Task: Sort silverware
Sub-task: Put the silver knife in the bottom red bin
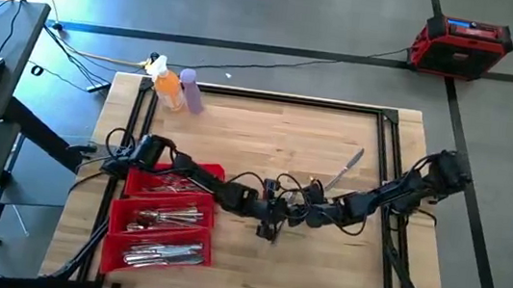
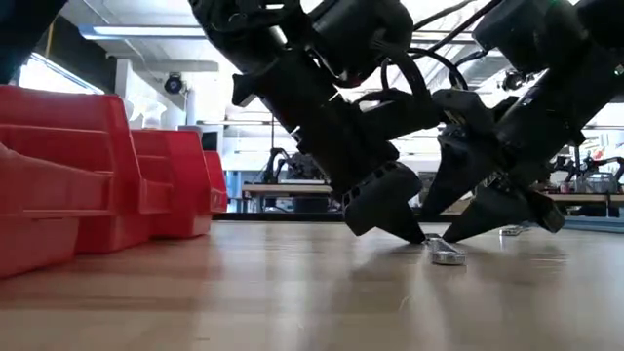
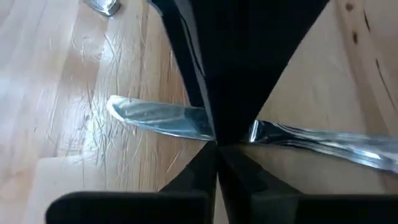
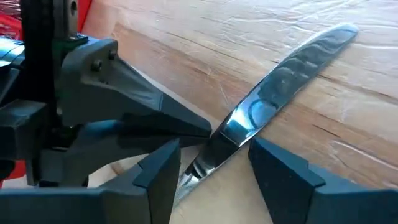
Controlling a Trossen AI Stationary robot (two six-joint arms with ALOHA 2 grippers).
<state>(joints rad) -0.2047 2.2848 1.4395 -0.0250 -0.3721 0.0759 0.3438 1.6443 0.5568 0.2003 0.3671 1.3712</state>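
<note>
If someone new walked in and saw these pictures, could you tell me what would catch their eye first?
Both arms meet at mid-table over one knife lying on the wood: the left gripper is shut on it, and the right gripper is open around its handle end. At the table's left edge sits the red tray, its compartments holding sorted silverware.

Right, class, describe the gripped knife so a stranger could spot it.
On the table, beside the red tray, the left gripper and right gripper meet. The left pinches a knife lying flat there; the other knife lies untouched.
</note>
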